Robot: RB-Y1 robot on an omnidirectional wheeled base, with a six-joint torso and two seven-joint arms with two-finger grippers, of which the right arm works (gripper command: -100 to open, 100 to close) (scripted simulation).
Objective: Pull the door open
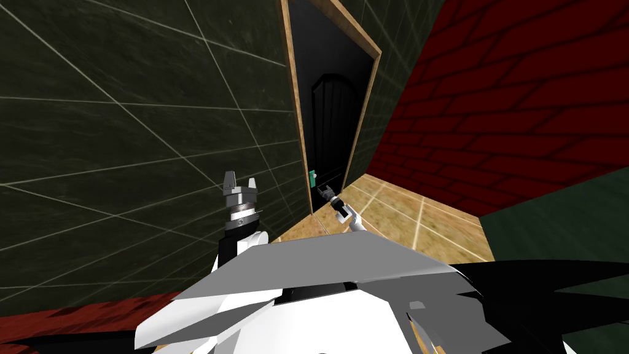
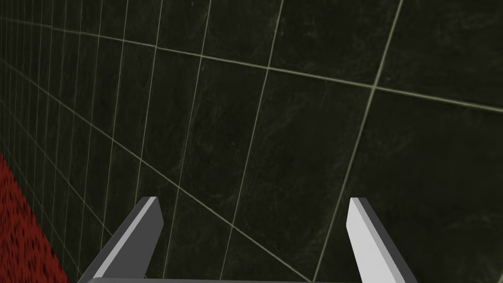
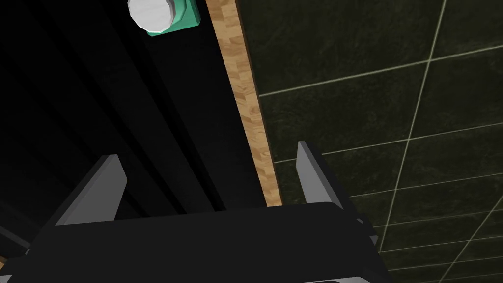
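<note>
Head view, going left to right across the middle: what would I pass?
Dark tiled wall → left gripper → wooden door frame → black door → red brick wall.

Grey blade fingers (image 3: 93, 191) rise from the dark, boxy right claw (image 3: 205, 152).

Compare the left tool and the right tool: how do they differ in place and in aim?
Place: the left tool stands upright near the chest, while the right tool is stretched forward at the black door.
Aim: the left tool faces the dark tiled wall; the right tool faces the door's edge and wooden frame, with the white knob beyond its fingers.
Both are open and hold nothing.
</note>
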